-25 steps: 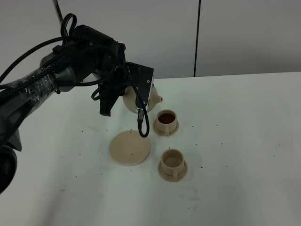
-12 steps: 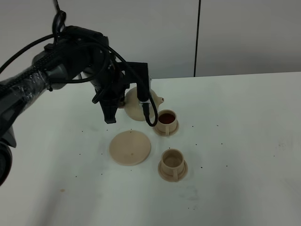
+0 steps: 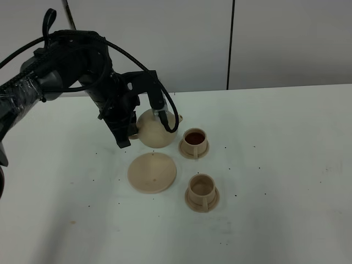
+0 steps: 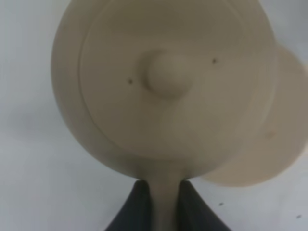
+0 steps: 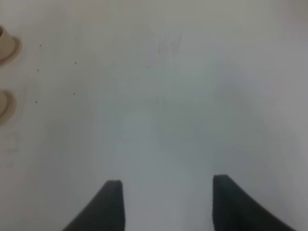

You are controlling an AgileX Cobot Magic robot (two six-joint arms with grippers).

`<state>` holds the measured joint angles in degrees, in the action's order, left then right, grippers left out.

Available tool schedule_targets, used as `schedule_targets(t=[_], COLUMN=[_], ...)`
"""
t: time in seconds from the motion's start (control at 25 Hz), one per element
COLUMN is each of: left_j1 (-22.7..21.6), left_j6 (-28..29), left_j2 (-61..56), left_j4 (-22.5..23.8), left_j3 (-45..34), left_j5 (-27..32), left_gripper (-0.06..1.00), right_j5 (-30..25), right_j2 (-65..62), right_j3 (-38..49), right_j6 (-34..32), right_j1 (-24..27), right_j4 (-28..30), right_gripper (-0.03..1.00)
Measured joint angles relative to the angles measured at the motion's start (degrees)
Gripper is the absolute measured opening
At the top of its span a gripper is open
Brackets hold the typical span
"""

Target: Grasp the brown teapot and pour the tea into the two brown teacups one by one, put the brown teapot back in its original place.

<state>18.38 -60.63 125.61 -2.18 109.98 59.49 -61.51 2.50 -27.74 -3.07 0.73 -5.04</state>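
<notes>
The brown teapot (image 3: pixel 155 130) hangs roughly upright above the table, just behind the flat round plate (image 3: pixel 152 172). My left gripper (image 3: pixel 131 130) is shut on its loop handle. In the left wrist view the lid and knob of the teapot (image 4: pixel 166 72) fill the frame, the gripper (image 4: pixel 163 204) pinches the handle, and the plate (image 4: pixel 276 139) shows beyond it. The far teacup (image 3: pixel 193 143) holds dark reddish tea. The near teacup (image 3: pixel 202 192) looks pale inside. My right gripper (image 5: pixel 166 202) is open over bare table, out of the high view.
The white table (image 3: pixel 286 165) carries small dark specks around the cups. A pale wall with a dark vertical seam (image 3: pixel 231 44) stands behind. Both cups (image 5: pixel 5 45) show at the edge of the right wrist view.
My left arm has swung left and down, bringing the teapot back from its tilt over the far cup to roughly upright, closer to the plate.
</notes>
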Motion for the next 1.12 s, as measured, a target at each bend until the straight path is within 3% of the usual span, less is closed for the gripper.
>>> schedule_targets(t=[0.16, 1.12], left_j1=[-0.6, 0.8], left_j6=[0.1, -1.4], left_j2=[0.0, 0.0], left_j4=[-2.7, -2.9], left_j3=[0.0, 0.0], left_j5=[0.7, 0.7], left_gripper=[0.17, 0.17], right_j5=[0.0, 0.0], right_j2=[0.0, 0.0], right_j3=[0.0, 0.0], right_j6=[0.0, 0.0], right_j1=[0.0, 0.0], right_j4=[0.0, 0.0], right_gripper=[0.41, 0.41])
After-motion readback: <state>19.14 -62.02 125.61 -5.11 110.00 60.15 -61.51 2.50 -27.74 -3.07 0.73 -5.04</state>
